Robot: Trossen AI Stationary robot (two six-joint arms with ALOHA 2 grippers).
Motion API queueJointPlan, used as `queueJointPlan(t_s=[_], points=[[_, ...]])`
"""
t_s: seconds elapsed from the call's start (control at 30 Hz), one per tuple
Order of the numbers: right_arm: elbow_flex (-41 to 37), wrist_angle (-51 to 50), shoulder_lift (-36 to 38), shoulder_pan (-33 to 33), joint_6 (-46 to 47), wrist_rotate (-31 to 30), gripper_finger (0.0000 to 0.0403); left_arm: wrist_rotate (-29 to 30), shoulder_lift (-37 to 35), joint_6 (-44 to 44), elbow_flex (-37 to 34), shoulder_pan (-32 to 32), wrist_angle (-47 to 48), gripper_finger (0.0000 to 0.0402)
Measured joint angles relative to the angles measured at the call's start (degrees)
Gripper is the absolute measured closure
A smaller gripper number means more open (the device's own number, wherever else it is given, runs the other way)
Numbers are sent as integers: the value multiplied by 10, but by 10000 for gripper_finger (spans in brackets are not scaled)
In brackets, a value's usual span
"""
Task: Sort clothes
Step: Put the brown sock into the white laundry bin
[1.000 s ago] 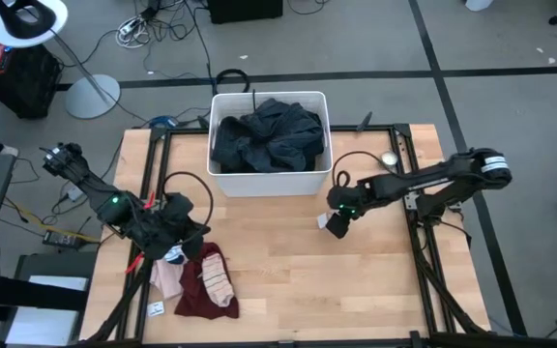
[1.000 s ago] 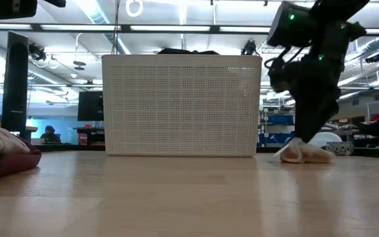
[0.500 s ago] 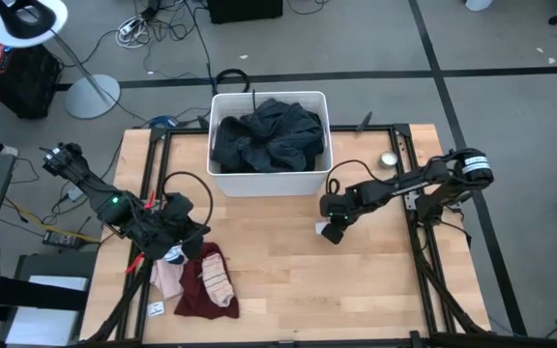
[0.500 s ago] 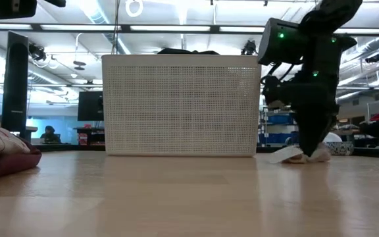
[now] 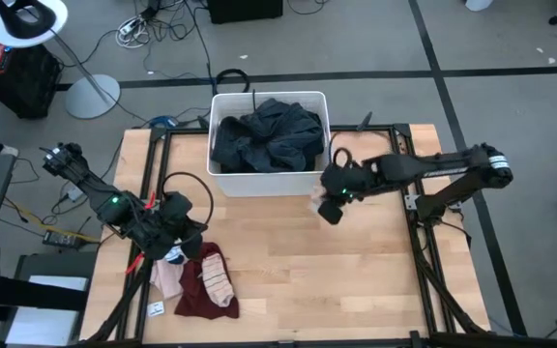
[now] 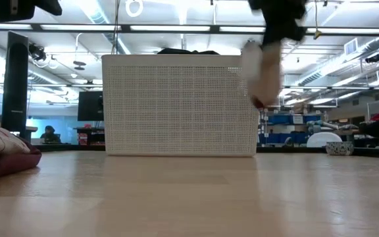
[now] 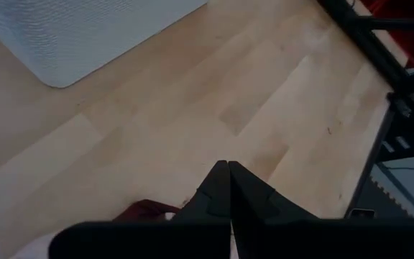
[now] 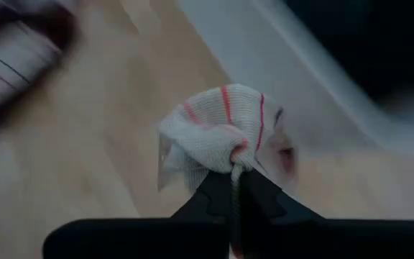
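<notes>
Lifted since 1 s ago: R gripper (image 8: 234,173), fingers clamped on sock (image 8: 218,133), now off table (image 5: 288,261) by bin (image 5: 220,179) corner; sock hangs long axis vertical. L gripper (image 7: 228,167) pinched together, empty, near pile (image 5: 201,280)

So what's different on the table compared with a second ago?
The right gripper closed on the small white red-striped sock, lifted it off the wooden table and swung toward the white plastic bin. The left gripper and the pink and maroon clothes stayed put.
</notes>
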State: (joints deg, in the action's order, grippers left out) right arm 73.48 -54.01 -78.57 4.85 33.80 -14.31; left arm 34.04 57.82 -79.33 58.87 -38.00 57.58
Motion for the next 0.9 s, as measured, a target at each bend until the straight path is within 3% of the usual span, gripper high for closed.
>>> queueJointPlan(t_s=[0.3,0.57,0.73,0.9], points=[[254,-1,-54,-28,-130,-42,401,0,0,11,0,0,16,401],[466,18,-170,-111,-245,-43,401,0,-1,11,0,0,40,401],[545,29,-255,-170,-273,-15,401,0,-2,11,0,0,54,401],[561,69,-330,-217,-274,37,400,0,-2,13,0,0,75,401]])
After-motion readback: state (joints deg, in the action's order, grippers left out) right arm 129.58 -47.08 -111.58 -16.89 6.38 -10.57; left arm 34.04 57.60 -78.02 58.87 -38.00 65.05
